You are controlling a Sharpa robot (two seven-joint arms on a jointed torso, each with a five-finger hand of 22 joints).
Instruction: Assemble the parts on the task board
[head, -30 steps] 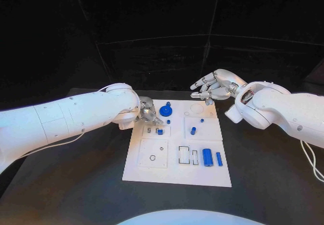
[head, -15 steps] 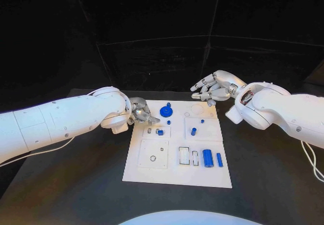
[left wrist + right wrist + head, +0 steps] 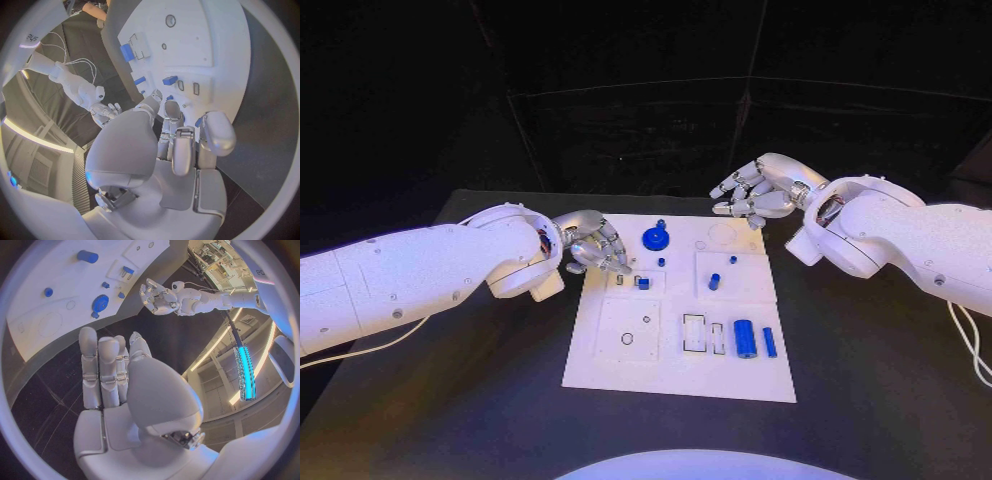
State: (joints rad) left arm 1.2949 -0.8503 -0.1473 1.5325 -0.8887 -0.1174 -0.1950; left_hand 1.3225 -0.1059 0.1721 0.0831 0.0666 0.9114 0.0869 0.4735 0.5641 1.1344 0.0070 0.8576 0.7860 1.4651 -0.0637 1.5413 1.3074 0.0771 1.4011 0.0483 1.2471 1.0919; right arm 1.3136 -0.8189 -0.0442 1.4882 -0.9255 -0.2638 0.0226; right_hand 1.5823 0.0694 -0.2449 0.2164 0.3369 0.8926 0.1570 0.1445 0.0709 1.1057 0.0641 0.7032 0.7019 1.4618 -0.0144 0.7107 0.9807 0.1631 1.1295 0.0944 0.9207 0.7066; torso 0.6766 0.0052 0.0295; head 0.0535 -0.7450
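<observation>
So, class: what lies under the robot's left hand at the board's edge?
Under the left hand is the white task board, with small blue parts beside its fingers. Whatever lies directly beneath the palm is covered.

The far left corner of the task board (image 3: 678, 372) is covered by the left hand (image 3: 593, 243) in the head view. Whether anything is pinched in its curled fingers cannot be told.

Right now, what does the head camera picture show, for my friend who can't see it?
A white task board with small blue parts lies on a black table. The left robot hand hovers at its far left corner; the right robot hand hovers open beyond its far edge.
</observation>
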